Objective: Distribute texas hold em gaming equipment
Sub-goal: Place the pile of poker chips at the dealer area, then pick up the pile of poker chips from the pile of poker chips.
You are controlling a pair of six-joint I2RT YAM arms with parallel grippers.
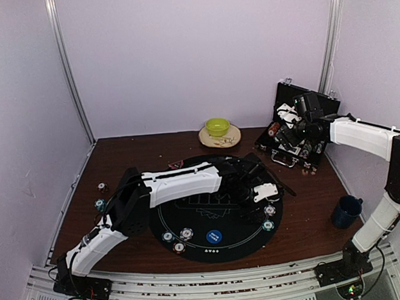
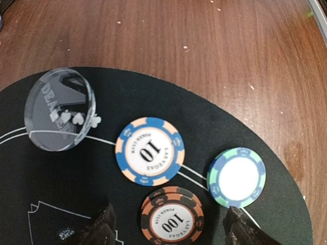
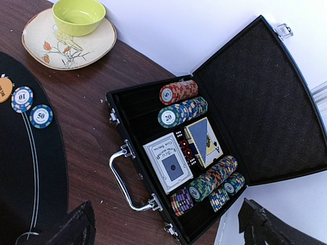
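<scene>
on the table [image 1: 312,211], the open case [image 3: 265,102] fills the centre of the right wrist view, above the right hand [image 3: 166,214], spread wide and empty; its chip rows [image 3: 184,109] run diagonally. lower centre on the black mat [image 2: 51,194], the left hand [image 2: 170,224], parted, straddles the 100 chip [image 2: 172,217] untouched.

10 chip [image 2: 149,151]: blue-and-peach edge stripes, white centre. 100 chip [image 2: 172,214]: orange-brown and black. Blank chip [image 2: 236,177]: green and blue. Dealer disc [image 2: 60,109] clear; mat [image 2: 76,194] black; desk [image 2: 204,46] dark brown; bowl [image 3: 79,15] lime; plate [image 3: 97,43] cream, leaf-patterned.
</scene>
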